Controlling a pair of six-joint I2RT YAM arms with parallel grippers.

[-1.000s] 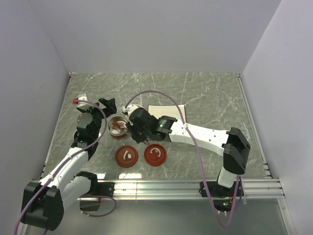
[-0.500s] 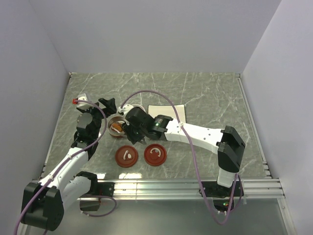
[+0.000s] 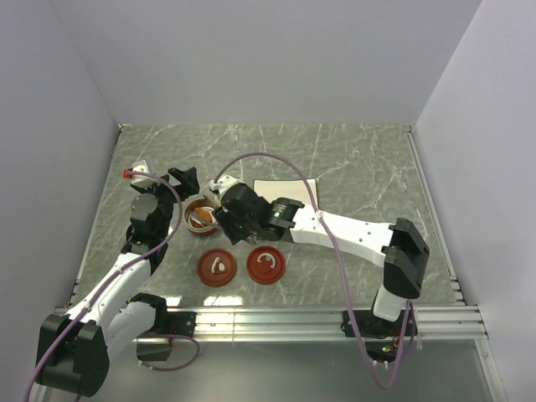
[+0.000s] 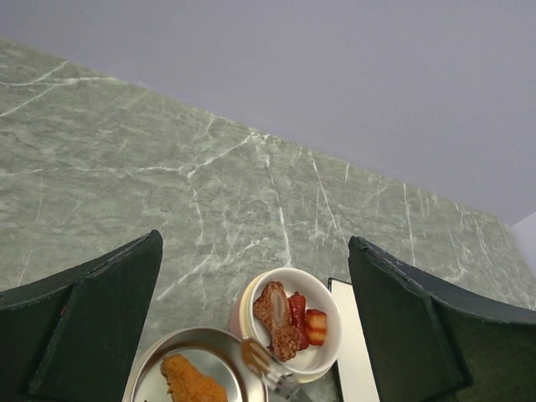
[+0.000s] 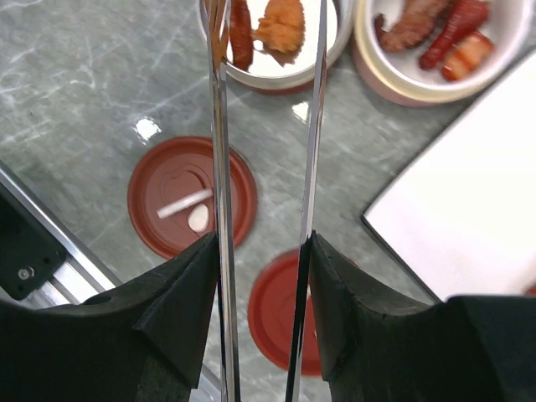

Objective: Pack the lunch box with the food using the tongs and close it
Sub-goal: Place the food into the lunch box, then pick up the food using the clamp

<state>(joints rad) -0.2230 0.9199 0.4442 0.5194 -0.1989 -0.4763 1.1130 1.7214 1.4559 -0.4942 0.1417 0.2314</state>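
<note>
The lunch box shows as two round bowls: a steel one (image 3: 200,216) and a white one (image 5: 435,63) just behind it. An orange piece of food (image 5: 281,23) and a red-brown strip (image 5: 240,32) lie in the steel bowl (image 5: 276,74). Brown and red pieces of food (image 4: 289,318) sit in the white bowl (image 4: 322,297). My right gripper (image 5: 263,243) holds the silver tongs (image 5: 219,151), whose two arms stand apart with their tips over the steel bowl. My left gripper (image 4: 255,243) hangs open just left of the bowls, holding nothing.
Two red-brown lids (image 3: 217,268) (image 3: 266,265) with white handles lie in front of the bowls. A white plate (image 3: 289,191) lies right of the white bowl, partly under my right arm. Grey walls close in three sides and a metal rail (image 3: 318,318) runs along the near edge.
My right gripper's jaws have widened and the tongs' arms have spread over the steel bowl. The right arm swung slightly left and back. The left arm has not moved.
</note>
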